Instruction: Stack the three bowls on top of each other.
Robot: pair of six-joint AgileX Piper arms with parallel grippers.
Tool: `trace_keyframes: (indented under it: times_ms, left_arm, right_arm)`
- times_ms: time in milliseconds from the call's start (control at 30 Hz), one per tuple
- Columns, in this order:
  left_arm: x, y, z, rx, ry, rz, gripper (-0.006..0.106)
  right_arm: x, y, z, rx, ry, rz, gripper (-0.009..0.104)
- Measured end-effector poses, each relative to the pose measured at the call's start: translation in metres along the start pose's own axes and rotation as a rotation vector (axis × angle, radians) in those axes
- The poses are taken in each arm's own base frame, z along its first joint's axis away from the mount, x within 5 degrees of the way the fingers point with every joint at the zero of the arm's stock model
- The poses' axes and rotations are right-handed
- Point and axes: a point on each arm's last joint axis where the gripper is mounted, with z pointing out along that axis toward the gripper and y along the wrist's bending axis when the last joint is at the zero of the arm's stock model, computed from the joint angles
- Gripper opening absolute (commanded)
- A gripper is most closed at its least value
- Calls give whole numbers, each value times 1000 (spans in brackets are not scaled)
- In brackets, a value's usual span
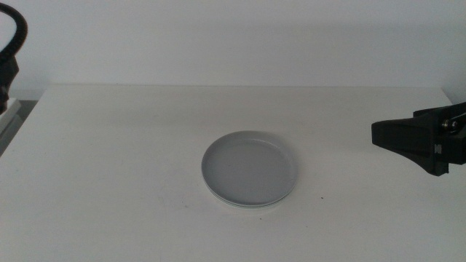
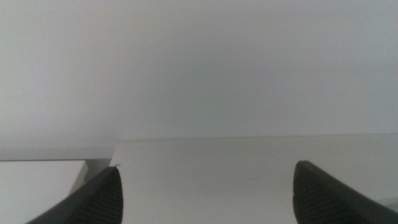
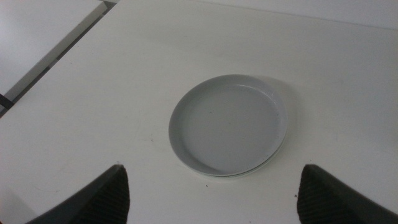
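In the middle view, a stack of bowls (image 1: 250, 170) is seen at the centre of the white bench (image 1: 109, 160); the grey-blue bowl is uppermost, and pale rims of the dishes beneath are glimpsed at its near edge. The right gripper (image 1: 382, 136) is held above the bench at the right side, well apart from the stack.

In the left wrist view, the left gripper (image 2: 205, 190) is shown with its fingers (image 2: 93, 199) spread wide, nothing between them, over bare bench near a wall.

In the right wrist view, the right gripper's fingers (image 3: 336, 196) are spread wide and empty, the stack lying beyond them, untouched.
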Motion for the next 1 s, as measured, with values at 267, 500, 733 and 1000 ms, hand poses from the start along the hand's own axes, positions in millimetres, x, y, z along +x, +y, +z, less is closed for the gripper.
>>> trace_keyframes:
  times_ms: [267, 500, 733, 1000]
  left_arm:
    - [-3, 0, -13, 0, -37, -1, 94]
    - [13, 0, -32, -1, -127, -1, 94]
    - [120, -1, -58, 7, -129, -31, 94]
    - [184, -1, -59, 11, -126, -45, 94]
  right_arm:
    - [1, -1, 1, 10, -7, 4, 93]
    - [33, -25, -11, 303, -218, -91, 93]
    - [126, -31, -42, 562, -300, -244, 93]
    - [191, -32, -35, 620, -380, -287, 93]
